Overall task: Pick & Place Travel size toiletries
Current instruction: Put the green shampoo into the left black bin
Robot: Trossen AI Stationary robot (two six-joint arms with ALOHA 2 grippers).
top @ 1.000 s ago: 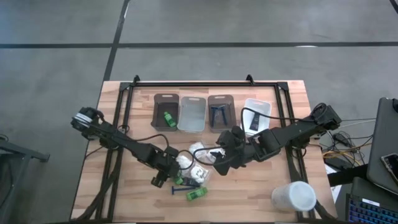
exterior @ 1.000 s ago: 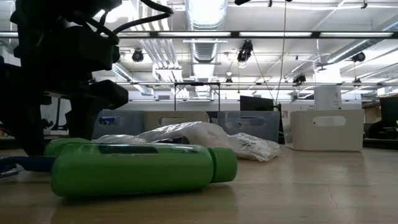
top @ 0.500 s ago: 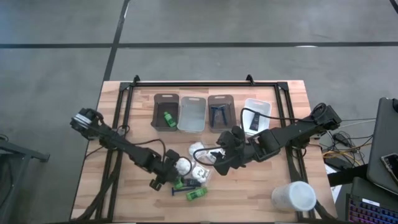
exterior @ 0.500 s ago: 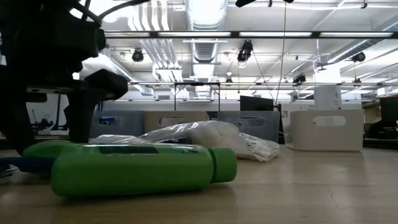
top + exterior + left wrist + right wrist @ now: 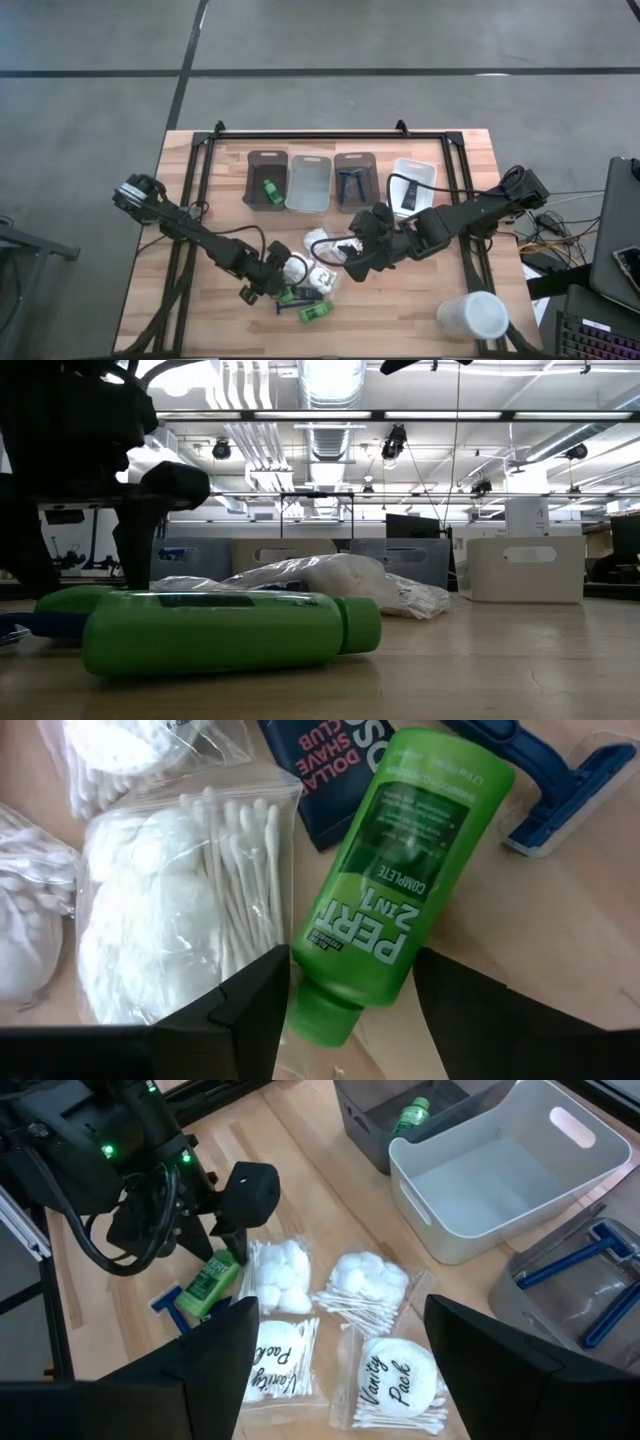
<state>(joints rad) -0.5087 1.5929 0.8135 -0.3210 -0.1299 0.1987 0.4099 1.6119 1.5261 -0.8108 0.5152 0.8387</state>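
Note:
My left gripper [image 5: 350, 956] is open and low over a bright green mini bottle [image 5: 395, 880] that lies flat on the table; one finger stands on each side of its cap end [image 5: 322, 1016]. In the high view, this gripper [image 5: 265, 288] is at the left of the pile. White clear-wrapped packets [image 5: 180, 920], a dark blue sachet [image 5: 320, 770] and a blue razor [image 5: 560, 790] lie around the bottle. A second green bottle [image 5: 316, 313] lies nearer the table's front. My right gripper [image 5: 340, 1305] is open and hangs above the packets [image 5: 370, 1280].
Along the far side stand a dark grey bin [image 5: 266, 180] holding a green bottle, a clear bin [image 5: 309, 182], a grey bin with razors [image 5: 354, 180] and a white bin [image 5: 413, 185]. A large white cup [image 5: 472, 316] lies near the front right corner.
My left gripper has stayed low over the green bottle beside the razors. The right arm has kept still.

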